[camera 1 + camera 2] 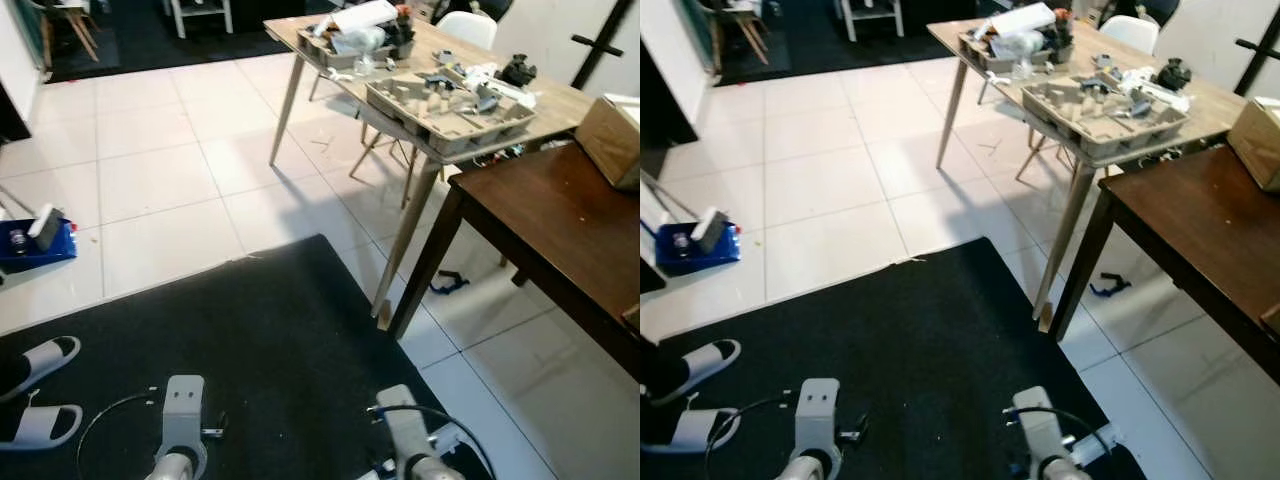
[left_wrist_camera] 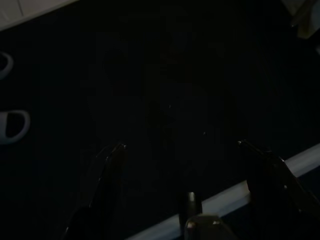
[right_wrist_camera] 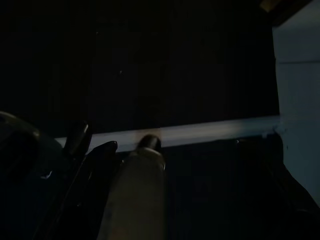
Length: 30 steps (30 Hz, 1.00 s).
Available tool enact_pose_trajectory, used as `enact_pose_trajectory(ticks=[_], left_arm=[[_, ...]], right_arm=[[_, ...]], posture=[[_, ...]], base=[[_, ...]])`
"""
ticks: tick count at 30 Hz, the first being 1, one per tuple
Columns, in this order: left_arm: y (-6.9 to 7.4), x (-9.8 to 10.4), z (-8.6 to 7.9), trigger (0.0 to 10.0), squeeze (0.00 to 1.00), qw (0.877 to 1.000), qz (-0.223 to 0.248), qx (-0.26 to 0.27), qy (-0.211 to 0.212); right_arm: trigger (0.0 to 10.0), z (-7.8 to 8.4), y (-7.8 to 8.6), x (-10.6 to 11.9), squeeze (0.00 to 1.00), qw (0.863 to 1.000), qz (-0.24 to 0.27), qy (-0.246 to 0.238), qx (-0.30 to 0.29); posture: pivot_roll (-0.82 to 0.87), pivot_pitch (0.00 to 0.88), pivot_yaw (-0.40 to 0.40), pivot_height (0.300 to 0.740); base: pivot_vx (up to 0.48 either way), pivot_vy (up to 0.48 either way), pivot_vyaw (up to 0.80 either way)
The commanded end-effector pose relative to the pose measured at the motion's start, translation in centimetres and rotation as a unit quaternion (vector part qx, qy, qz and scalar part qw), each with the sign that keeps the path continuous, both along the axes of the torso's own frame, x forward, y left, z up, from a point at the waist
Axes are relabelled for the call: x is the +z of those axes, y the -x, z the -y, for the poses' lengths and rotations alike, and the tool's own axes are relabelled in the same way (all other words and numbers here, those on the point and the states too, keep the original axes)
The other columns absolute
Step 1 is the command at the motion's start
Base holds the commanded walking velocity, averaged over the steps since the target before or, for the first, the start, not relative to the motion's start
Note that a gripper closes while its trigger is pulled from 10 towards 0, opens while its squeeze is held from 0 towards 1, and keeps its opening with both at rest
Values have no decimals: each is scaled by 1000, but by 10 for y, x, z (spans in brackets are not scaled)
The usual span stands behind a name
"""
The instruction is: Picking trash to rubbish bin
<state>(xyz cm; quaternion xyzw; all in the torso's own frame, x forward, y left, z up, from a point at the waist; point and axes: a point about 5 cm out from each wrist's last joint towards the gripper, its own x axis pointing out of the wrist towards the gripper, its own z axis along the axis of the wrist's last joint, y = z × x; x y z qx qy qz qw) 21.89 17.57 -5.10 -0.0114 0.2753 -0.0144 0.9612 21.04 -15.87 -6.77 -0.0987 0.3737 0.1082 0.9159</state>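
Note:
Both arms hang low over a black rug (image 1: 250,340); the left forearm (image 1: 182,420) and right forearm (image 1: 405,438) rise from the bottom edge. In the dark left wrist view my left gripper (image 2: 180,147) is open above the rug with nothing between its fingers (image 2: 114,152). The right wrist view is also dark, and my right gripper (image 3: 180,137) hangs open over the rug near the white tiles. A small dark blue scrap (image 1: 449,282) lies on the tiles under the tables. A light wooden table (image 1: 570,98) carries cluttered cardboard trays (image 1: 450,105).
A dark wooden table (image 1: 560,230) with a cardboard box (image 1: 612,140) stands at the right, close to the rug's corner. A blue tray (image 1: 35,243) sits on the tiles at the left. Someone's feet in white slippers (image 1: 40,362) rest on the rug's left edge. Open tile floor stretches ahead.

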Motion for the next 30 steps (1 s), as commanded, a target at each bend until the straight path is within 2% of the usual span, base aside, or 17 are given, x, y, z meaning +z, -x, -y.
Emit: enact_pose_trajectory(ticks=[1, 30], left_arm=[[9, -6, -1, 10000, 0, 1000, -15, -2, -2], [11, -6, 0, 10000, 0, 1000, -13, -3, 0]], right_arm=[[10000, 6, 4, -2, 0, 1000, -6, 7, -2], [10000, 2, 2, -1, 0, 1000, -1, 8, 21]], posture=[[1, 101, 16, 740], [2, 90, 8, 740]], base=[[274, 0, 0], [275, 0, 0]])
